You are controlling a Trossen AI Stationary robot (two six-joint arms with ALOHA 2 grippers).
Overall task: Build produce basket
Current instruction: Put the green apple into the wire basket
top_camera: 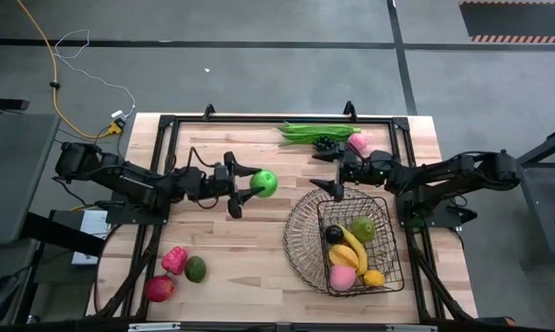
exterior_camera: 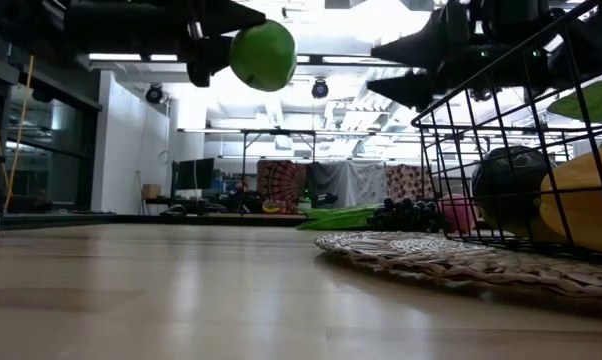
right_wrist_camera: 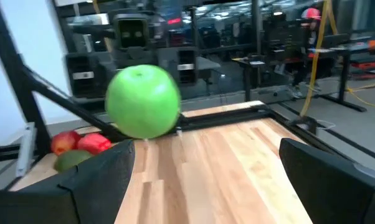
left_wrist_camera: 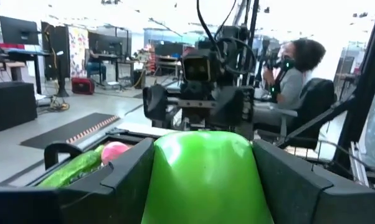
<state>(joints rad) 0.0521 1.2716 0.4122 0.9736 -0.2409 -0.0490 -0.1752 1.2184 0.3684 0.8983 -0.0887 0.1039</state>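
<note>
My left gripper [top_camera: 248, 184] holds a green apple [top_camera: 265, 183] in the air over the middle of the table, left of the basket. The dark wire basket [top_camera: 296, 231] stands at the near right with bananas [top_camera: 349, 249], a peach [top_camera: 342, 277], a lemon [top_camera: 374, 277], a green fruit [top_camera: 362, 228] and a dark fruit [top_camera: 334, 234] inside. My right gripper [top_camera: 327, 175] is open and level above the basket's far rim, facing the apple [right_wrist_camera: 142, 101] and touching nothing. My left gripper pinches the green apple between its two fingers [left_wrist_camera: 122, 180], one on each side of the fruit [left_wrist_camera: 162, 180]. The fingers lie level and come from the table's left. The apple [exterior_camera: 263, 55] is lifted well clear of the table.
Green beans [top_camera: 314, 134], dark grapes [top_camera: 325, 144] and a pink peach [top_camera: 358, 143] lie at the far edge. A red pepper [top_camera: 174, 260], an avocado [top_camera: 195, 268] and a red apple [top_camera: 159, 289] lie near the front left. Bare wood lies between them.
</note>
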